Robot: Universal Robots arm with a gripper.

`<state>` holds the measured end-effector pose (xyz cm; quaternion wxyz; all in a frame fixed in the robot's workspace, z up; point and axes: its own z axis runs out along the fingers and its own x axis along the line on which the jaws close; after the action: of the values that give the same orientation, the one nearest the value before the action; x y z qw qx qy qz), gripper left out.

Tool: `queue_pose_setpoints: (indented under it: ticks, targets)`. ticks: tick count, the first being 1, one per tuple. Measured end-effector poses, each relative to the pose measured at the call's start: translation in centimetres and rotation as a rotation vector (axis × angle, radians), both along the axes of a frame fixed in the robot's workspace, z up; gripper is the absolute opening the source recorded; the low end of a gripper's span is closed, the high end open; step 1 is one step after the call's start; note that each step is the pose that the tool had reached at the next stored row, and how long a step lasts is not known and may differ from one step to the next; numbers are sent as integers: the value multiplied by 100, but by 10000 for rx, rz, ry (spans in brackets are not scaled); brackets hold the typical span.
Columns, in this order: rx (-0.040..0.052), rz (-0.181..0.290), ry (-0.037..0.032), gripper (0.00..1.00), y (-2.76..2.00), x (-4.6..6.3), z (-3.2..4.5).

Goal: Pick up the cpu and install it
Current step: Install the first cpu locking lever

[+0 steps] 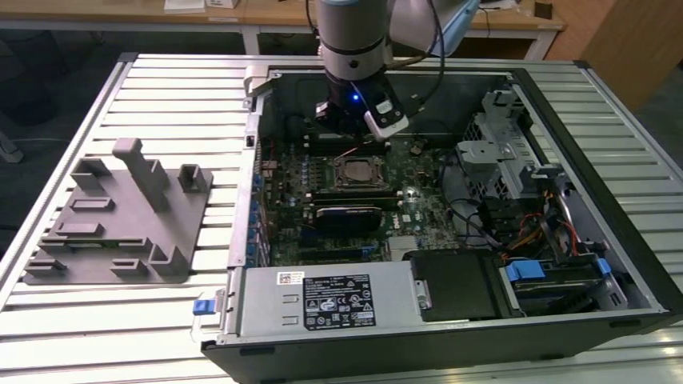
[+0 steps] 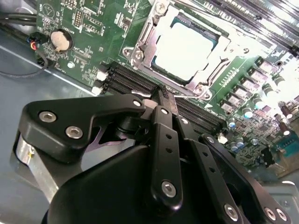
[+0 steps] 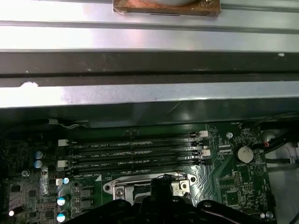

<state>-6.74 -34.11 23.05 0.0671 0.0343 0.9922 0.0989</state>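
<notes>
A slatted silver metal table (image 1: pixel 139 88) carries an open black computer case (image 1: pixel 427 352). In the second wrist view the black gripper (image 2: pixel 163 95) has its jaws together with nothing between them. Its tips hang over the black memory slots (image 2: pixel 126 77); whether they touch is unclear. Just beyond, the small square silver-grey cpu (image 2: pixel 187 46) lies in its socket on the green motherboard (image 2: pixel 93 28). The grey arm (image 1: pixel 353 40) stands upright over the case's far half, its upper part cut off.

Place: robotics lab or workshop
Evidence: slatted metal counter (image 1: pixel 139 80), opened computer case (image 1: pixel 427 352), grey fixture tray (image 1: pixel 117 216), wooden desks (image 1: pixel 288 14) behind
</notes>
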Motion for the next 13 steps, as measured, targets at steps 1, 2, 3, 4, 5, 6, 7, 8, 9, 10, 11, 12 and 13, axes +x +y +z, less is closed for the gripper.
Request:
queue_pose_setpoints:
  ticks: [1,2,3,4,5,6,7,8,9,10,11,12,13]
  targets:
    - [-9,1,0,11,0,0,-8]
    - [-17,1,-1,11,0,0,-14]
    - [-30,0,-1,11,1,0,-21]
    - [-44,0,0,11,1,0,-31]
    - [-54,0,0,11,3,0,-43]
    - [-62,0,-1,11,4,0,-57]
    - [-68,0,0,11,7,0,-69]
    - [-70,0,-1,11,9,0,-78]
    - [-71,1,-1,11,10,0,-84]
    - [-71,0,-1,11,12,0,-89]
    - [-72,-4,1,11,15,0,-94]
    - [-72,-9,1,11,20,0,-100]
    - [-71,-13,0,11,27,0,-106]
